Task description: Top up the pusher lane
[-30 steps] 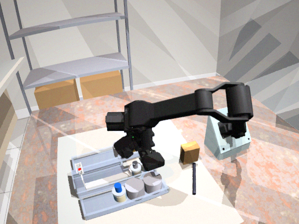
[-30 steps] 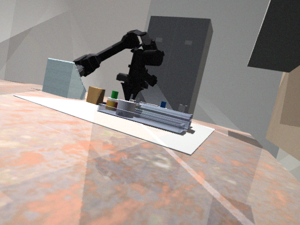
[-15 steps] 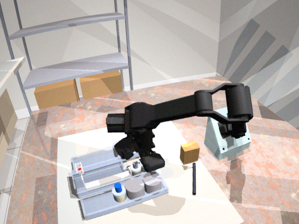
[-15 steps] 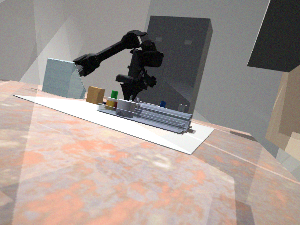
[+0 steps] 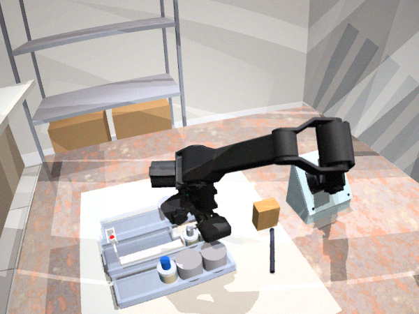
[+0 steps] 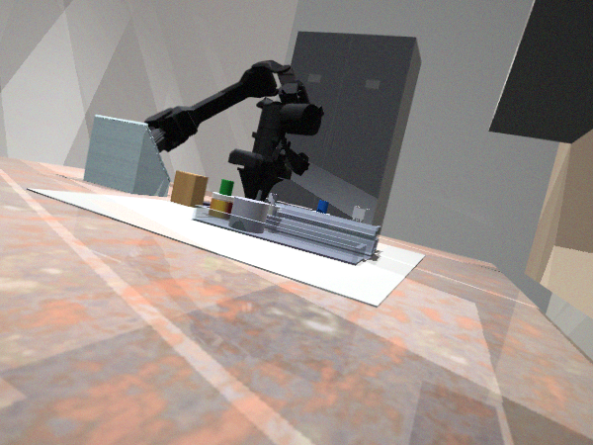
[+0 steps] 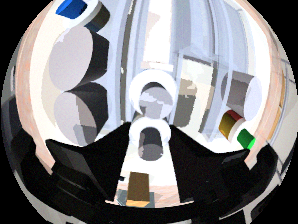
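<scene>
The fingers point(image 5: 200, 223) point(image 6: 257, 195) grasp the new jar point(image 7: 150, 140), just in front of the old jar point(image 5: 190, 236) point(image 7: 152, 97) in the sprung lane point(image 5: 150, 252) — apparently the push-back step. Next: hold the row back, lower fully, then release gently — floor contact is obscured.

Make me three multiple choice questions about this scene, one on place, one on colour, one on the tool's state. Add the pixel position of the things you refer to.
1. Where is the dark rod?
A) on a shelf
B) inside a lane
C) beside the tray

2. What colour is the cap next to the grey cylinders?
A) green
B) blue
C) yellow

3. How is the tool?
A) shut on a jar
B) wide open
C) shut on nothing

1 C: the dark rod point(image 5: 272, 250) lies outside the tray point(image 5: 167, 292) point(image 6: 316, 251).
2 B: the blue cap point(image 5: 165, 263) point(image 6: 322, 207) point(image 7: 71, 9) shows it.
3 A: the tool point(image 5: 200, 228) point(image 6: 258, 198) point(image 7: 149, 127) has a jar point(image 7: 151, 126) between its fingers.
</scene>
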`<action>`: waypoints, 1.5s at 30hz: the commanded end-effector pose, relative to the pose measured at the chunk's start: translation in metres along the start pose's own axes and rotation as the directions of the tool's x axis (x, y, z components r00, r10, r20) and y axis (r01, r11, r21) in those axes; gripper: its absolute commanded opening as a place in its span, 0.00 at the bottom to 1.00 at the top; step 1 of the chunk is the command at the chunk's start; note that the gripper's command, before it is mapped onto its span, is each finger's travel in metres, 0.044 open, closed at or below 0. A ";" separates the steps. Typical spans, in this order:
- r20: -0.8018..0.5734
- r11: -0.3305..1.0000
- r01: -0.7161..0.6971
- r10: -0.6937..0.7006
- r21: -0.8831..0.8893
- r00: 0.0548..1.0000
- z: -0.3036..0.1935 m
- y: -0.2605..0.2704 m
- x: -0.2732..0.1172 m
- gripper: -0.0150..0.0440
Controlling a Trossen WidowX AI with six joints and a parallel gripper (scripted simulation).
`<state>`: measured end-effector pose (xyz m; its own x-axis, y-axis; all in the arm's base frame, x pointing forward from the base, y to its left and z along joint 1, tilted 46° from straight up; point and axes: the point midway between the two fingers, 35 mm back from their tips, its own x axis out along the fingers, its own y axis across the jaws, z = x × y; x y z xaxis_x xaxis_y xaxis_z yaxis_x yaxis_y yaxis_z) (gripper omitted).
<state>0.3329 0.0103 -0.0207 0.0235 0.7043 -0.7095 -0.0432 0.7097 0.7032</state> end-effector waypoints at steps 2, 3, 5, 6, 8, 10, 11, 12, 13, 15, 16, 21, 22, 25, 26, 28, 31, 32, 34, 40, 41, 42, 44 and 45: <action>0.009 1.000 -0.011 0.011 -0.006 1.000 0.002 0.002 0.001 0.25; 0.009 1.000 -0.011 0.011 -0.006 1.000 0.001 0.002 0.001 0.25; 0.009 1.000 -0.011 0.011 -0.006 1.000 0.001 0.002 0.001 0.25; 0.009 1.000 -0.011 0.011 -0.006 1.000 0.001 0.002 0.001 0.25; 0.009 1.000 -0.011 0.011 -0.006 1.000 0.001 0.002 0.001 0.25; 0.009 1.000 -0.011 0.011 -0.006 1.000 0.000 0.002 0.001 0.25; 0.009 1.000 -0.011 0.011 -0.006 1.000 0.000 0.002 0.001 0.25; 0.009 1.000 -0.011 0.011 -0.006 1.000 0.000 0.002 0.001 0.25; 0.009 1.000 -0.011 0.011 -0.006 1.000 0.000 0.002 0.001 0.25; 0.009 1.000 -0.011 0.011 -0.006 1.000 -0.001 0.002 0.001 0.25; 0.009 1.000 -0.011 0.011 -0.006 1.000 -0.001 0.002 0.001 0.25; 0.009 1.000 -0.011 0.011 -0.006 1.000 -0.002 0.002 0.001 0.25; 0.009 1.000 -0.011 0.011 -0.006 1.000 -0.002 0.002 0.001 0.25; 0.009 1.000 -0.011 0.011 -0.006 1.000 -0.002 0.002 0.001 0.25; 0.009 1.000 -0.011 0.011 -0.006 1.000 -0.002 0.002 0.001 0.25; 0.009 1.000 -0.011 0.011 -0.006 1.000 -0.003 0.002 0.001 0.25; 0.009 1.000 -0.011 0.011 -0.006 1.000 -0.003 0.002 0.001 0.25; 0.009 1.000 -0.011 0.011 -0.006 1.000 -0.003 0.002 0.001 0.25; 0.009 1.000 -0.011 0.011 -0.006 1.000 -0.004 0.002 0.001 0.25; 0.009 1.000 -0.011 0.011 -0.006 1.000 -0.005 0.002 0.001 0.25; 0.009 1.000 -0.011 0.011 -0.006 1.000 -0.005 0.002 0.001 0.25; 0.009 1.000 -0.011 0.011 -0.006 1.000 -0.005 0.002 0.001 0.25; 0.009 1.000 -0.011 0.011 -0.006 1.000 -0.005 0.002 0.001 0.25; 0.009 1.000 -0.011 0.011 -0.006 1.000 -0.006 0.002 0.001 0.25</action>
<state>0.3262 0.0111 -0.0212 0.0243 0.7051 -0.7086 -0.0386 0.7090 0.7042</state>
